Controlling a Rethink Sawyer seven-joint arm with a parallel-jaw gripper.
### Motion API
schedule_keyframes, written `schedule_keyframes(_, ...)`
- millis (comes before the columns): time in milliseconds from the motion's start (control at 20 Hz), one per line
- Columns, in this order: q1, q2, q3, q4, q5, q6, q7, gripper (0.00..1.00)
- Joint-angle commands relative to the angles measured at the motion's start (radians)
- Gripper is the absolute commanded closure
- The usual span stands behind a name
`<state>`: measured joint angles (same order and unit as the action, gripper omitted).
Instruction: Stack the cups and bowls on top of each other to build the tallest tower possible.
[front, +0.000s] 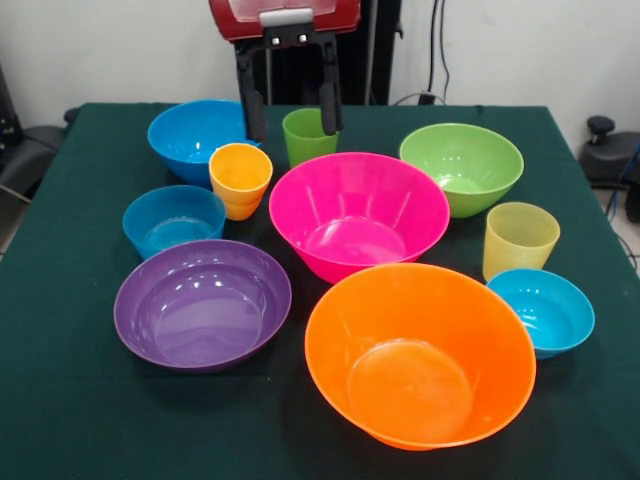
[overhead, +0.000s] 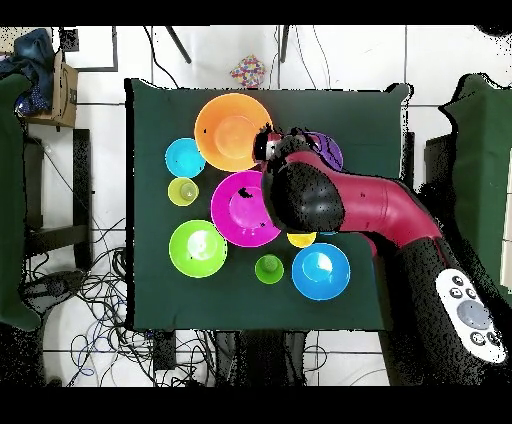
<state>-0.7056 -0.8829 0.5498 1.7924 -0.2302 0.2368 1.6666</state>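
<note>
From the front, your gripper (front: 289, 112) hangs over the table's (front: 60, 400) near side, fingers (front: 252, 110) spread and empty, one tip just in line with the green cup (front: 306, 137). Nothing is stacked: the pink bowl (front: 358, 215), orange bowl (front: 420, 355), purple bowl (front: 202, 303) and yellow-orange cup (front: 240, 180) each stand alone.

From overhead, your arm (overhead: 380, 210) covers part of the spread, but the green bowl (overhead: 197, 248) and pale yellow cup (overhead: 183, 191) sit apart too. You have the whole tower left to build.
</note>
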Motion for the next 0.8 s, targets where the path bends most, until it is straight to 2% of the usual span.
schedule_keyframes(50, -0.006, 0.029, 0.066, 0.051, -0.065, 0.138, -0.082, 0.00)
schedule_keyframes(350, -0.011, 0.045, 0.081, 0.042, -0.073, 0.221, -0.125, 0.00)
schedule_keyframes(550, 0.016, 0.053, 0.053, 0.014, -0.092, 0.309, -0.147, 0.00)
schedule_keyframes(800, 0.038, 0.061, 0.038, -0.011, -0.127, 0.370, -0.144, 0.00)
